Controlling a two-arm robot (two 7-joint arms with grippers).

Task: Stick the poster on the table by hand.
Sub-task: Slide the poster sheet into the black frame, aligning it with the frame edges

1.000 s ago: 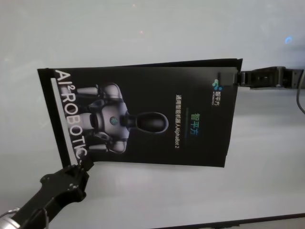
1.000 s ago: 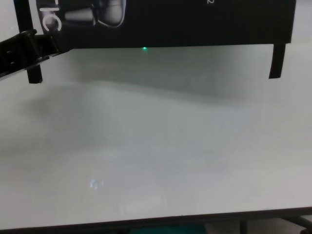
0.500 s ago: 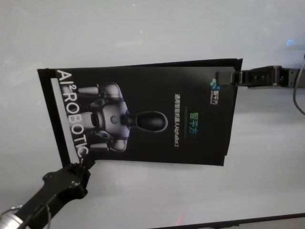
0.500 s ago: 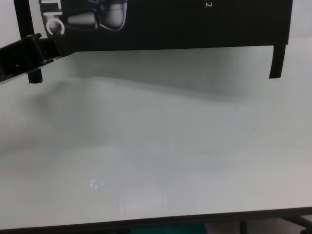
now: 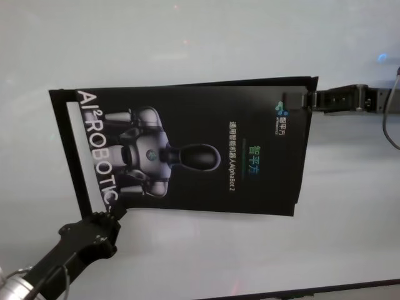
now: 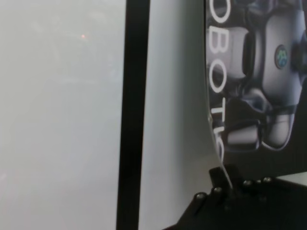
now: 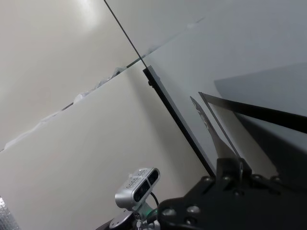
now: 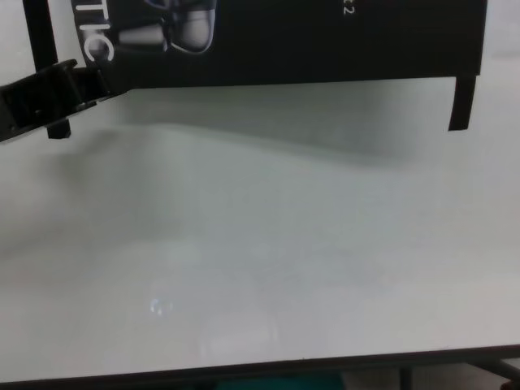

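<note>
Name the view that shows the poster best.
The head view: the whole poster shows, held at opposite corners by the left gripper and right gripper. The chest view shows only its near edge, the left wrist view one lettered corner, the right wrist view a thin edge.

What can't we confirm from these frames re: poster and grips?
- How high the poster is lifted off the table: cannot tell; the chest view shows only a shadow under its near edge.
- Left tool contact: left wrist view shows the corner at the tool, pads hidden by its body.
- Right tool: dark against the poster in head view.
- Small text: too small.
</note>
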